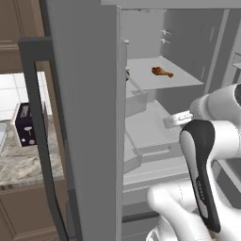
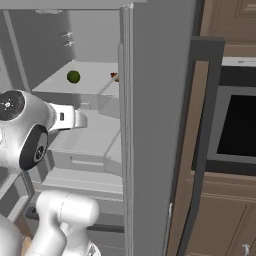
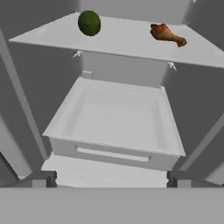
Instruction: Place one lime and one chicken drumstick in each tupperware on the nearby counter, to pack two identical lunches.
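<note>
Nearest the hand camera stand the two dark fingertips (image 3: 41, 178) of the gripper (image 3: 109, 179), one at each lower side of the hand view. The jaws are spread to their full width and hold nothing.

Directly beyond them sits a pale grey drawer (image 3: 116, 127), inside the open fridge, its tray bare. Above the drawer runs a light grey shelf (image 3: 127, 41). On that shelf, toward its left end, lies a green lime (image 3: 89, 22). Toward the right end lies a brown chicken drumstick (image 3: 167, 34), on its side (thin bone end pointing right in the hand view). The two items are well apart, and neither touches the gripper.

From the left base view the white arm (image 1: 207, 141) reaches into the fridge, below shelf level. A tall grey fridge door (image 1: 80, 117) stands open at the left, with a dark vertical handle.

Beyond that door, at the left edge of the same view, a strip of mottled stone table (image 1: 21, 164) shows, with brown cabinet fronts beneath. A dark printed box stands on it against the tiled wall.

From the right base view a dark built-in oven (image 2: 237, 127) sits in brown cabinetry to the right of the fridge.
</note>
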{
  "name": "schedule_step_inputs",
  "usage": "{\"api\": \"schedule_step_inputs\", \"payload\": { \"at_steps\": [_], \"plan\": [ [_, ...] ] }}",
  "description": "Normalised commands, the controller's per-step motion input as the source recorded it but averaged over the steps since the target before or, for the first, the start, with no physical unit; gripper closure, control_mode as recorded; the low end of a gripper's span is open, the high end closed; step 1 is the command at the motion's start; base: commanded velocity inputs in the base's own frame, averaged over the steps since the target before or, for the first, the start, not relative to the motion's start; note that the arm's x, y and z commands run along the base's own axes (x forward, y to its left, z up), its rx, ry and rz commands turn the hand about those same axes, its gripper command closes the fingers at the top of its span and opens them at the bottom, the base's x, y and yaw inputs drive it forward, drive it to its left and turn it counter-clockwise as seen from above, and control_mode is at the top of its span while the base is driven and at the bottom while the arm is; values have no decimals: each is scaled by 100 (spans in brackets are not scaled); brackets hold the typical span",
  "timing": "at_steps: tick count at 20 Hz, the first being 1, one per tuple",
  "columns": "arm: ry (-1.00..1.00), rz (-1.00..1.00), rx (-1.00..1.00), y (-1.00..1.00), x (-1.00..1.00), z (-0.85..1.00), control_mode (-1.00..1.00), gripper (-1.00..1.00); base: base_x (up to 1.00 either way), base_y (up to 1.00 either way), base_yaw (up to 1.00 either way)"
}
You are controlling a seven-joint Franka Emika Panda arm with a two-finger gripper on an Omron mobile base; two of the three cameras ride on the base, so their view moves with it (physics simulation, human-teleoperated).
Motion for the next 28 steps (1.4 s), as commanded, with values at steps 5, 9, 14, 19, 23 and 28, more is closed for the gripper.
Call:
{"api": "schedule_step_inputs", "payload": {
  "at_steps": [5,9,14,19,23,28],
  "plan": [
    [0,0,13,3,20,69,-100,-100,0,0,0],
    [8,0,17,0,26,41,-100,-100,0,0,0],
    [11,0,9,14,39,2,-100,-100,0,0,0],
    [6,0,0,29,46,0,-100,-100,0,0,0],
    [-1,0,-1,29,56,0,-100,-100,0,0,0],
    [-2,0,0,19,48,0,-100,-100,0,0,0]
  ]
}}
